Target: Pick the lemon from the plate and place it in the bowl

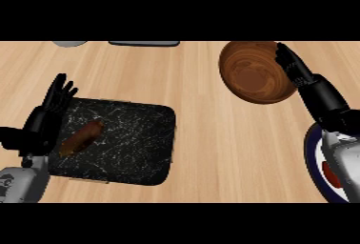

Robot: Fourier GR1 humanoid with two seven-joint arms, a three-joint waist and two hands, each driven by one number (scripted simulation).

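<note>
Lemon unseen, likely on white blue-rimmed round plate (309, 159) under right forearm (345, 157); black right hand (295, 64), fingers straight, empty, sits past it at brown wooden bowl (235, 57) rim, nearer than left hand (45, 119).

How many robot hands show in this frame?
2. The left hand rests open at the view's left edge, over the black board's left side. The right hand is at the wooden bowl's right rim, upper right. Neither is hidden.

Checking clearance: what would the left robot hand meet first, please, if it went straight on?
Bare counter lies ahead of the left robot hand, then probably the grey object at the far edge, though its height is unclear.
</note>
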